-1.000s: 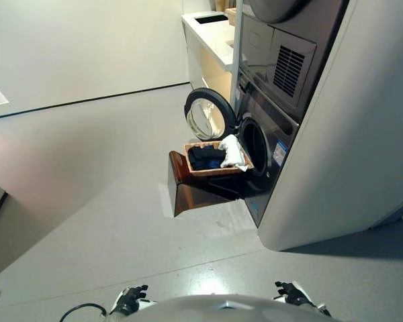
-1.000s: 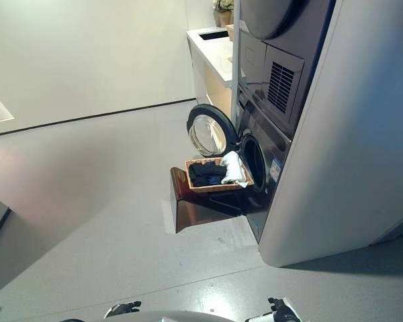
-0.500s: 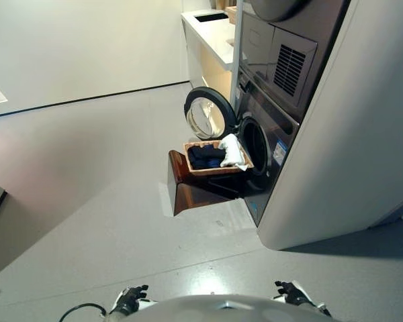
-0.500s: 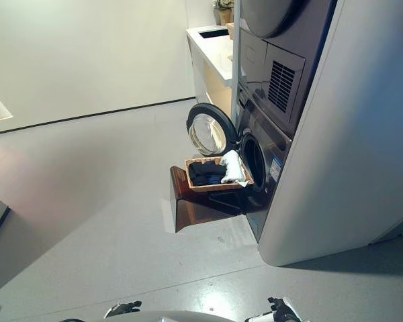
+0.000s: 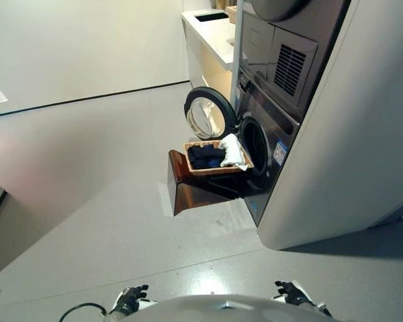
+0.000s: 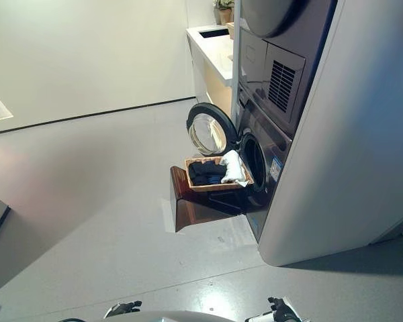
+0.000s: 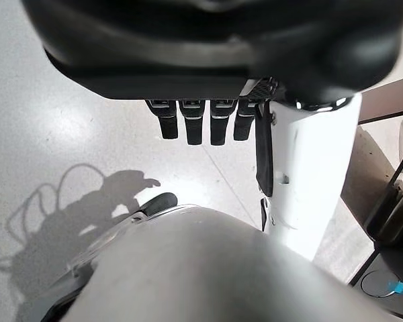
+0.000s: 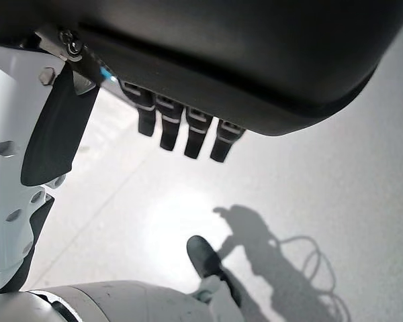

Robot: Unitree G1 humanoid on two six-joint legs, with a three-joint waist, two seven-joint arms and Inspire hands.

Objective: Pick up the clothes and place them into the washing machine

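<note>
bright even overhead light, soft glare patches on the grey floor (image 5: 87, 221), crisp shadows in wrist views

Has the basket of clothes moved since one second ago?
No. The basket sits at the same spot before the washing machine's open door.

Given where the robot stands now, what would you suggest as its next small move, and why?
Probably a step forward toward the woven brown basket. Its dark and white clothes lie untouched beside the open round washing machine door, across the floor from the robot. The left hand and right hand hang low, open and empty.
</note>
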